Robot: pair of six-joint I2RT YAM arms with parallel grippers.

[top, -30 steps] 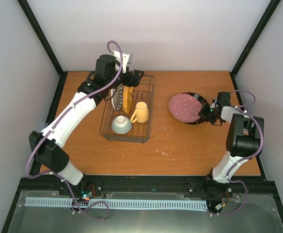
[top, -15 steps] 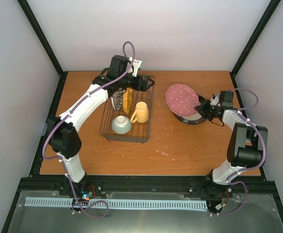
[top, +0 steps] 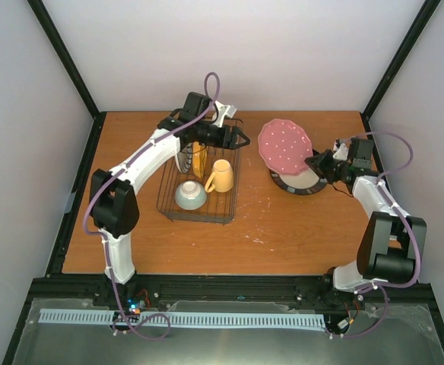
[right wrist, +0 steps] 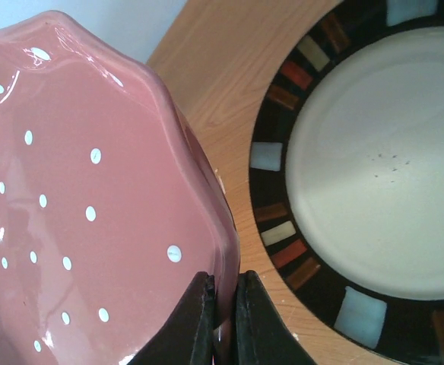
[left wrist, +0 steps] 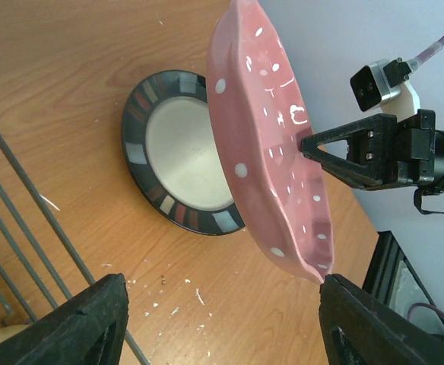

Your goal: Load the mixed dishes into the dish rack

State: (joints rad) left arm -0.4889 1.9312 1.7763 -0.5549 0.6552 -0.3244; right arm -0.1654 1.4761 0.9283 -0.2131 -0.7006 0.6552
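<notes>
My right gripper [top: 315, 161] is shut on the rim of the pink plate [top: 284, 146] with white dots and holds it tilted on edge above the table. The right wrist view shows the jaws [right wrist: 225, 287] pinching that rim [right wrist: 93, 205]. The dark-rimmed beige plate [top: 304, 182] lies flat on the table below it. My left gripper [top: 243, 141] is open and empty over the far right corner of the dish rack [top: 233, 194], facing the pink plate [left wrist: 267, 137]. The rack holds the striped plate [top: 179, 154], the orange-yellow plate [top: 199, 157], the yellow mug [top: 220, 176] and the blue-green bowl [top: 191, 195].
The beige plate also shows in the left wrist view [left wrist: 180, 160] and the right wrist view [right wrist: 374, 167]. Rack wires [left wrist: 24, 228] cross the left of the left wrist view. Black frame posts stand at the table's corners.
My left gripper swung right from the rack's far end toward the pink plate. My right gripper lifted the pink plate off the beige plate and tipped it more upright.
</notes>
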